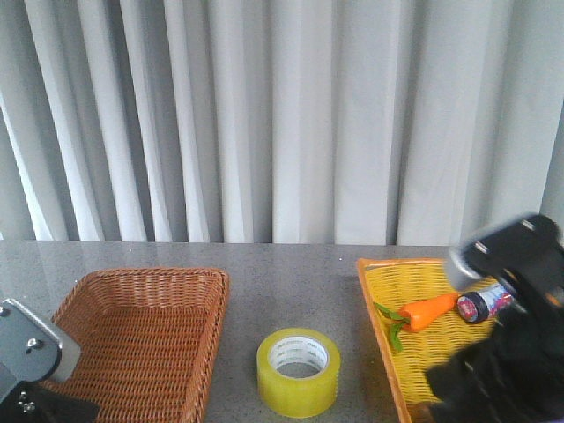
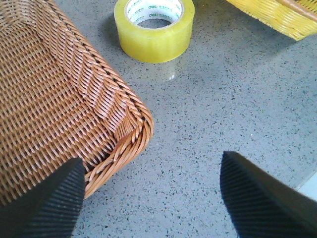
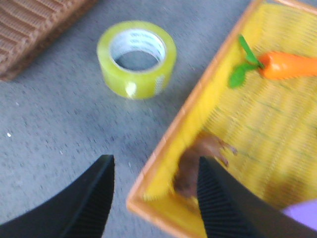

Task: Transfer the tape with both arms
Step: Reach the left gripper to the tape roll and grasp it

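Pretty much nothing done yet. My left gripper [image 2: 151, 198] hangs wide open and empty over the corner of the brown basket [image 1: 141, 339]. The tape [image 1: 299, 371] sits flat on the table [image 1: 282, 273] between the baskets. My right gripper [image 3: 153, 198] hangs open and empty over the yellow basket [image 1: 401, 300] edge. Pickup and handoff all left.

text: "deli" in green, repeated | on: white inner core of the tape [image 2: 154, 11] | other print on core: too small to read
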You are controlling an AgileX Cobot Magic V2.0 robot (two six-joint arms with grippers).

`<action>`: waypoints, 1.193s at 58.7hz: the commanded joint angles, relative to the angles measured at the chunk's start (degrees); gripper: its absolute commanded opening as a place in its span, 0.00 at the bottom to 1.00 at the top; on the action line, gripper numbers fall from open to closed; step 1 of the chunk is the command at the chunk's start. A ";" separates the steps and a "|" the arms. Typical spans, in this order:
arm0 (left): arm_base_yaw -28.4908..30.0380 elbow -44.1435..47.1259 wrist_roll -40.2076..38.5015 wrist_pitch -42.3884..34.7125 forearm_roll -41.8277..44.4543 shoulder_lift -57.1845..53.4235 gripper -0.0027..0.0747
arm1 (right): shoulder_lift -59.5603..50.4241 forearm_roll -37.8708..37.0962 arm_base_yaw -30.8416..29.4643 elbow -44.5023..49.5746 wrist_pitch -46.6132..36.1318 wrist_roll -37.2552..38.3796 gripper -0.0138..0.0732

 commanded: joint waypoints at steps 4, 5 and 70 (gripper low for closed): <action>-0.40 -1.94 -0.15 -4.44 -1.27 -0.74 0.75 | -8.24 -4.57 -0.31 6.75 -4.14 5.29 0.56; -0.40 -1.94 -0.15 -4.51 -1.27 -0.74 0.75 | -8.88 -4.84 -0.31 7.44 -4.19 5.53 0.56; -7.23 -40.88 9.95 6.51 -3.55 36.48 0.62 | -17.87 -5.88 -0.31 13.67 0.44 6.72 0.56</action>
